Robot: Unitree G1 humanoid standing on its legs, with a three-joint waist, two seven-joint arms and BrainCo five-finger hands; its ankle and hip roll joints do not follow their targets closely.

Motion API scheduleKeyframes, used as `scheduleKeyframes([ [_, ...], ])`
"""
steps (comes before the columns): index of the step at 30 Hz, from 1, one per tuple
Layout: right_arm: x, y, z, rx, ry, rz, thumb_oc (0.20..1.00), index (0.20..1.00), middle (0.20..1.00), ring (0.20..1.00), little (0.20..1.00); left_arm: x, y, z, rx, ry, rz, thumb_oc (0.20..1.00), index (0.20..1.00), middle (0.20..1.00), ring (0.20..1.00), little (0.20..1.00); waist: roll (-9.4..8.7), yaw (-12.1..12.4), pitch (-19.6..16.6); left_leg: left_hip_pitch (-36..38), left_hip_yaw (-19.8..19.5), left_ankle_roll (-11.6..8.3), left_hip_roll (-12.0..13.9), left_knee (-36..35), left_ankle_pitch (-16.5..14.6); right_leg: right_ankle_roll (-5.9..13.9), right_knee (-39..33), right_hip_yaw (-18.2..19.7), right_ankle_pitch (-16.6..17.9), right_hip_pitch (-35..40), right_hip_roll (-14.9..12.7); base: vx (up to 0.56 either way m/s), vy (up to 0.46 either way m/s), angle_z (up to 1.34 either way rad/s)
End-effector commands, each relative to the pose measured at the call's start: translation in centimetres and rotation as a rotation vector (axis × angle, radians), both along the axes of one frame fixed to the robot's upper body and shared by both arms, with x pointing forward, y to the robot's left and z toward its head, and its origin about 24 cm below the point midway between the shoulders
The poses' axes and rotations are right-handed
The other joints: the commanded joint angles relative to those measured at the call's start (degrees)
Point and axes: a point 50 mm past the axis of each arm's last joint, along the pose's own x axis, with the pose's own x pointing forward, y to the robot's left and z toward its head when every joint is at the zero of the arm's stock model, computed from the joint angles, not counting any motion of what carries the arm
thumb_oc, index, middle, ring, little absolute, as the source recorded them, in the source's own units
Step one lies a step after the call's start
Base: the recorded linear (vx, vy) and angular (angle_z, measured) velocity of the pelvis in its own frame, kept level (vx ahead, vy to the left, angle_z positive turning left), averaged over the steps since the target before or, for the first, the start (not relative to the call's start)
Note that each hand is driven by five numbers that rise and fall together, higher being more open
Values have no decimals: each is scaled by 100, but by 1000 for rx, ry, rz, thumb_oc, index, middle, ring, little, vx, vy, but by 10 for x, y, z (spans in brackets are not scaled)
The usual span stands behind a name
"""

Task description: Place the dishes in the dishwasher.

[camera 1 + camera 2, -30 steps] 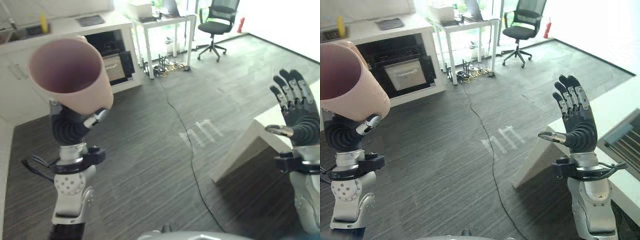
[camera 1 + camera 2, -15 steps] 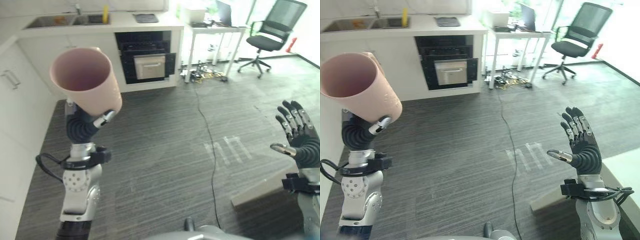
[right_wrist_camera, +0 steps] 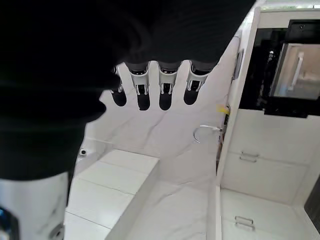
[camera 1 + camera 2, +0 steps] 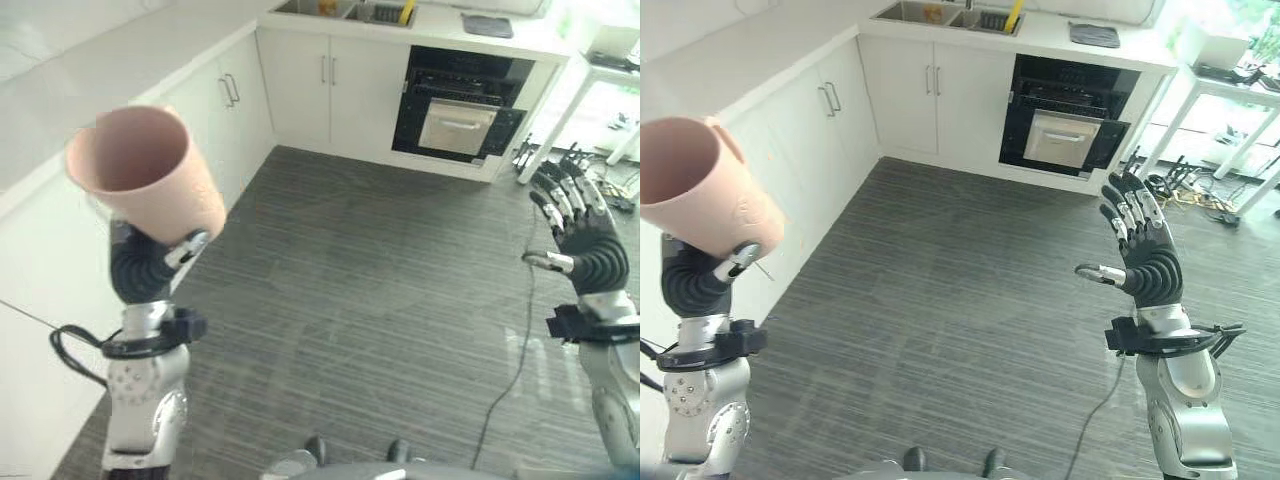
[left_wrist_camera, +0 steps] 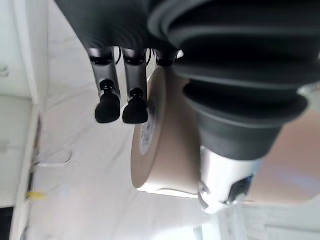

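One pink cup (image 4: 140,170) sits gripped in the left hand (image 4: 140,268); right hand (image 4: 1143,262) splayed, empty.

**A fitted kitchen opening onto office space**

White base cabinets (image 4: 910,95) with slim bar handles run along two walls and meet in a corner, under a pale stone tabletop (image 4: 740,50). A steel sink (image 4: 925,14) is set into the far run, with a yellow bottle (image 4: 1013,15) standing beside it and a dark cloth (image 4: 1094,34) lying further along. A black built-in appliance (image 4: 1068,125), its front panel tilted open, sits below that tabletop. The floor (image 4: 940,300) is dark grey striped planking. Past the cabinets stands a white table (image 4: 1240,85) with cables (image 4: 1185,190) heaped beneath it, which gives the room a showroom or test-lab feel.
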Motion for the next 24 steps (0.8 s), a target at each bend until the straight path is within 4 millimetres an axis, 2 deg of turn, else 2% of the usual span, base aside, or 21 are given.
scheduleKeyframes([
  [1,-5,-1,11,-14,-91,29,1000,1000,1000,1000,1000,0,-1,16,103,-77,-15,200,200,200,200,200,31,-196,-502,58,-363,-394,338,-14,-89,166,71,-226,-209,181,361,29,25,19],
  [9,-2,-3,13,-8,-84,-4,1000,1000,1000,1000,1000,5,-4,17,129,-60,-42,200,200,200,200,200,-10,-318,-513,152,-351,-325,345,-14,-142,118,16,-97,-176,159,451,16,-73,2],
  [16,-5,-11,12,18,-93,-57,1000,1000,1000,1000,1000,11,-12,20,140,-85,-80,200,200,200,200,200,17,-710,-461,385,-172,-307,476,-14,-197,-9,256,413,-285,51,708,48,-211,-24],
  [18,-4,-13,13,18,-94,-62,1000,1000,1000,1000,1000,13,-14,21,138,-90,-88,200,200,200,200,200,48,-797,-430,474,-125,-356,513,13,-88,-92,375,553,-362,-3,801,116,-311,-52],
  [19,-6,-17,14,8,-95,-76,1000,1000,1000,1000,1000,15,-19,21,109,-87,-117,200,200,200,200,200,-53,-883,-274,137,-81,-591,815,1357,99,-315,538,705,-501,21,841,102,-419,-58],
  [20,-5,-18,15,4,-96,-74,1000,1000,1000,1000,1000,15,-20,20,108,-87,-115,200,200,200,200,200,-103,-891,-236,-96,-112,-684,931,1914,297,-407,538,743,-493,20,847,183,-523,-89],
  [21,-6,-18,16,2,-97,-56,1000,1000,1000,1000,1000,14,-24,19,105,-83,-111,200,200,200,200,200,-183,-894,-143,-595,-260,-741,1074,2986,397,-542,553,864,-532,89,871,152,-305,-90],
  [23,-8,-18,15,-3,-90,-56,1000,1000,1000,1000,1000,13,-25,17,105,-70,-109,200,200,200,200,200,-213,-839,-66,-994,-537,-654,964,3351,296,-544,573,1104,-546,154,903,186,-154,-88],
  [24,-6,-14,15,-1,-87,-49,1000,1000,1000,1000,1000,12,-25,16,106,-64,-103,200,200,200,200,200,-192,-737,-27,-1086,-771,-519,710,3025,130,-477,578,1207,-576,202,919,232,7,-81],
])
